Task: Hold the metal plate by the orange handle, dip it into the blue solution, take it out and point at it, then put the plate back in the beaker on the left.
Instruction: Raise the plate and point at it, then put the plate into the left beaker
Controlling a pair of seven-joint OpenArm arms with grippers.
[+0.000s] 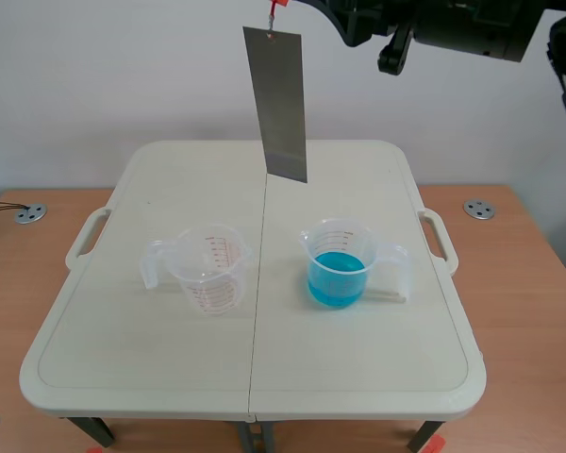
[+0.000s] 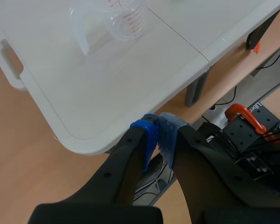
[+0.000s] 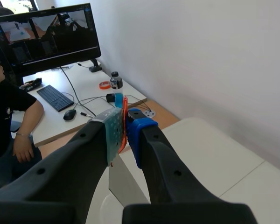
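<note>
Scene: plate [image 1: 276,104] hung by orange handle [image 1: 275,9], high above worktop's [image 1: 358,377] far edge, empty beaker [image 1: 206,269] left of centre, blue-solution beaker [image 1: 338,266] right; left wrist: left end effector [image 2: 157,129] closed on nothing, off worktop's near-left corner; right wrist: right end effector [image 3: 124,125] clamped on orange handle, plate hanging beneath.

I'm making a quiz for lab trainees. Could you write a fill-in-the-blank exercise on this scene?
1. The metal plate hangs ____ the table, touching neither beaker.
2. The right gripper is shut on its ____ handle.
3. The beaker on the left is ____; the other beaker holds blue solution.
4. The left gripper is ____, holding nothing.
Missing words: above, orange, empty, shut.
</note>
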